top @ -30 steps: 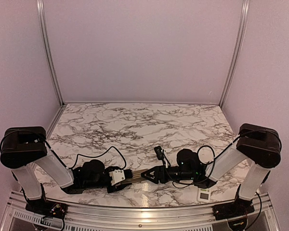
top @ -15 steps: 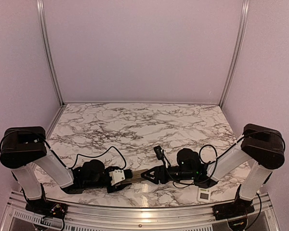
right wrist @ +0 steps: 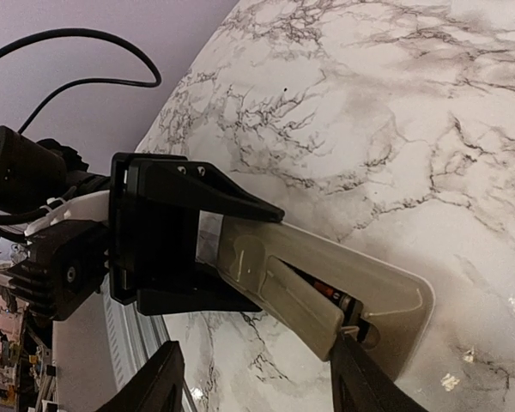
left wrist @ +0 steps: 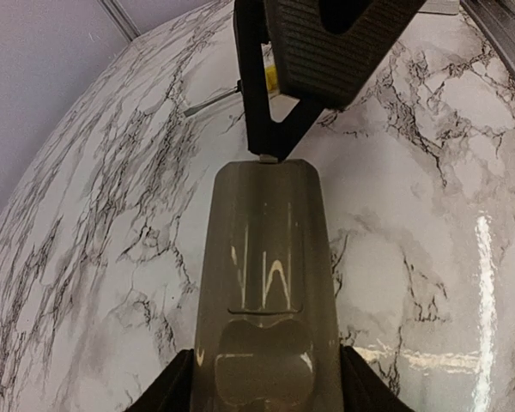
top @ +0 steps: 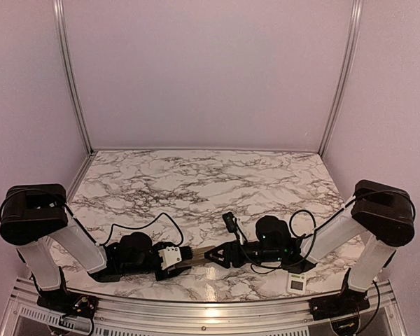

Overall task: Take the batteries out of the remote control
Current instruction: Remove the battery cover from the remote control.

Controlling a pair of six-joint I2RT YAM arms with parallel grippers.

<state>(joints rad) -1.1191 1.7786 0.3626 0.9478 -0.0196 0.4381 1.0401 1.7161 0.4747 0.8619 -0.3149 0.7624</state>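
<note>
left hand (left wrist: 264,382): clamped on one end of the remote (left wrist: 266,275), fingers on both its sides
remote: stretched between the two hands, low at the marble table (top: 196,182), back side up
cover (right wrist: 283,296): raised at the end by the right hand, still seated at the far end
batteries (right wrist: 326,293): in the compartment under the raised cover; one dark one shows, the rest hidden
right hand (right wrist: 257,343): fingers wide apart, gripping nothing, one fingertip at the lifted cover edge

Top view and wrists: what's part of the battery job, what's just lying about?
Job: remote control, its half-lifted cover plate, dark battery inside, left gripper holding it.
Lying about: yellow-handled screwdriver, small white gadget by right arm's base.
</note>
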